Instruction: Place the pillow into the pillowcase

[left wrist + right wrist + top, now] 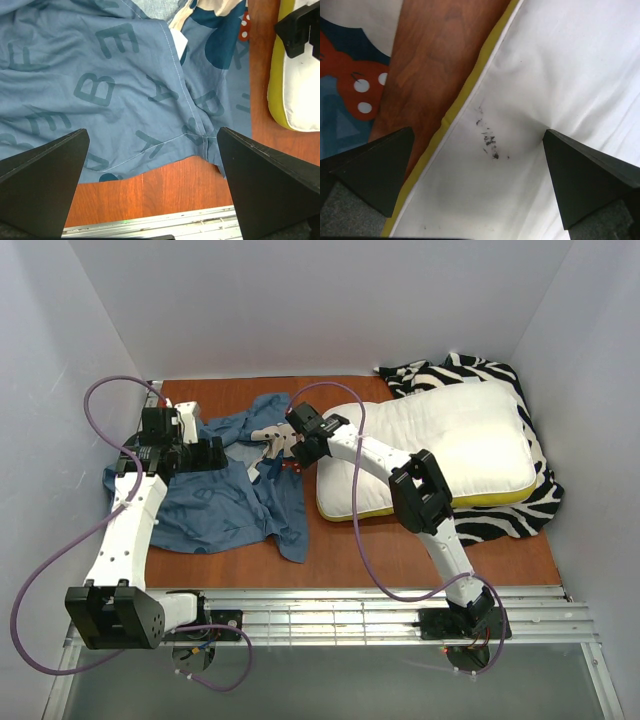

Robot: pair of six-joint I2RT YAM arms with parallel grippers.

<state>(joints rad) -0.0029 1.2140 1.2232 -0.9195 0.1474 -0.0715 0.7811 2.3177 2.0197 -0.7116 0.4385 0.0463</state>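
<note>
Pillow: The pillow (pixel 440 445) lies plump and flat on the right half of the table (pixel 340 560), resting on a zebra-striped cloth (pixel 520 510). It is wholly outside the case, and its yellow edge shows along the near and left sides.
Pillowcase: The pillowcase (pixel 225 505) is rumpled in a heap on the left half. It lies near the pillow's left edge, with a strip of bare wood between them.
Left gripper: The left gripper (pixel 152 131) hangs over the blue cloth with its jaws spread wide and nothing in them.
Right gripper: The right gripper (pixel 477 130) is just as wide apart and empty, poised over the pillow's left edge where white meets yellow.
Step in hand: To my eye, nothing is gripped yet and the job is at its start.
Doing it well: I'd have the left side find the hemmed mouth and pinch one layer only, so the opening gapes. The right should bite deep into a pillow corner, not the slippery quilted top, then feed that corner in first.
Risk: Grabbing both layers would seal the case shut.
Writing: The left wrist view shows big capitals scattered over the cloth, with B, E and A clear, but no word I can read.
Tag: A small white tag (pixel 178 41) sits by the seam, and I can read no print on it.
Other marks: There is a red bow (pixel 351 75) with white dots, and dark smudges (pixel 488 141) on the pillow.
</note>
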